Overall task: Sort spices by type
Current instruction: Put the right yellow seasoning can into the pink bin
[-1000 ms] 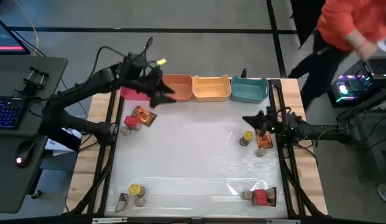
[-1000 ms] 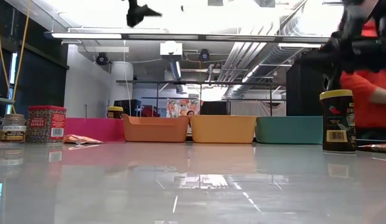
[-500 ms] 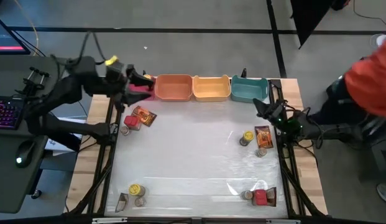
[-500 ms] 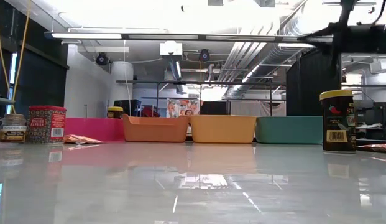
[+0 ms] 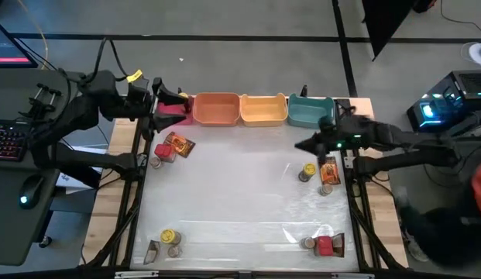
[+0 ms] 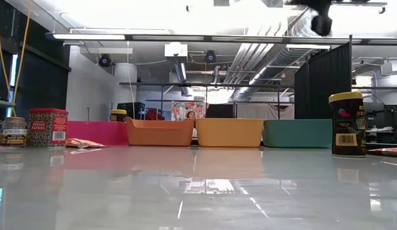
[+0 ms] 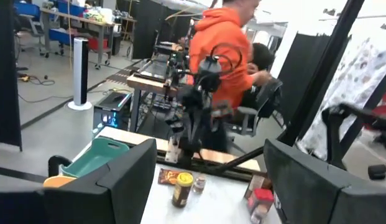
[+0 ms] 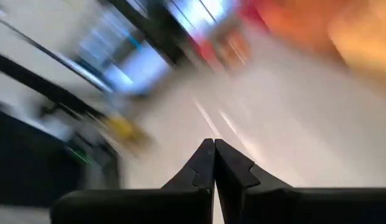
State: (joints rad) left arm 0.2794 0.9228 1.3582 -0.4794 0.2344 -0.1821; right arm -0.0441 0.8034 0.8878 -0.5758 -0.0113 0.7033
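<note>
In the high view the spices stand in groups on the white table. Far left are a red box (image 5: 164,152), a foil packet (image 5: 179,143) and a small jar (image 5: 156,161). At the right are a yellow-lidded jar (image 5: 307,171), a foil packet (image 5: 328,171) and a grey-lidded jar (image 5: 324,189). Two more groups stand at the near corners. My left gripper (image 5: 176,105) hovers open by the pink bin (image 5: 169,116); the left wrist view shows its gap (image 7: 210,149). My right gripper (image 5: 299,145) is shut (image 8: 214,144) and hangs in the air beside the yellow-lidded jar.
Orange (image 5: 216,108), yellow (image 5: 263,110) and teal (image 5: 310,112) bins line the far edge beside the pink one. The near-left group (image 5: 170,236) and near-right group (image 5: 324,246) sit close to the near edge. The table's middle (image 5: 232,186) is bare. A person in orange (image 7: 220,50) stands beyond the right side.
My left gripper has drawn back from above the table's far left toward the left edge and now hovers by the pink bin. My right arm has pulled back toward the right edge, then swung out over the table toward the left. The spices have not moved.
</note>
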